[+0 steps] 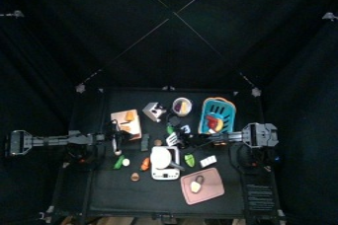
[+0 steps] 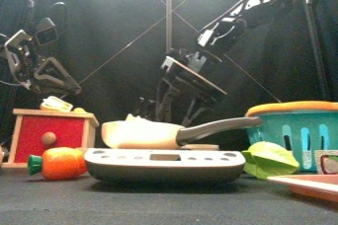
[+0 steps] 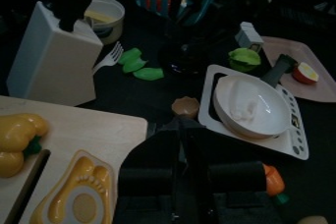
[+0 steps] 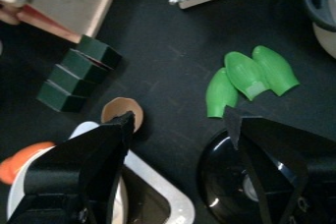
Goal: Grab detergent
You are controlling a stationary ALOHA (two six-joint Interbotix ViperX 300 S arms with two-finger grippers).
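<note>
Left arm: I see it at the table's left edge, left gripper [image 3: 199, 174] low over the wooden board [image 3: 79, 130]; too dark here, I can't tell its grip.
Knife block: the white block [image 3: 53, 56] stands upright at the far left-middle [image 1: 152, 111], between the wooden board and the bowl [image 3: 105, 12]. Nothing's touching it.
Scale: near middle, white pan [image 3: 250, 105] on top.
Right gripper [image 4: 180, 144]: reaching in across the middle, jaws spread wide with nothing between them. I have it above the green pods [image 4: 243, 76] and a brown disc [image 4: 121, 112], near the knife block.
Blue basket [image 1: 218, 113]: far right.
</note>
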